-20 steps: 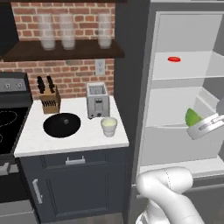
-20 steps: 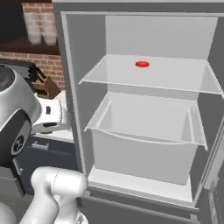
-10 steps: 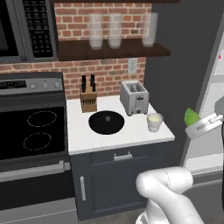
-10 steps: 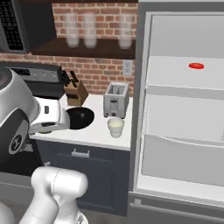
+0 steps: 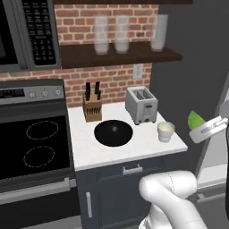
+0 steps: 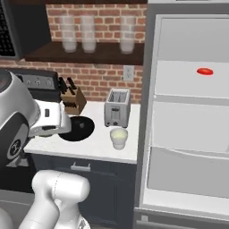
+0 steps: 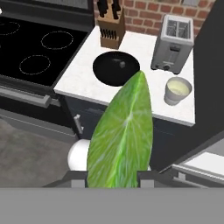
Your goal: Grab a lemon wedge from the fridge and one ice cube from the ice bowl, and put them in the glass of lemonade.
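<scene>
- Lemon wedge (image 7: 122, 135) sits pinched in the gripper (image 7: 111, 177), its jaws closed narrowly on the fruit, held out right of the counter (image 5: 89, 154) and short of the glass of lemonade (image 5: 165, 131).
- Light, soft and probably slippery (gentle squeeze across the flat sides).
- Fingertips show on either side of the wedge.
</scene>
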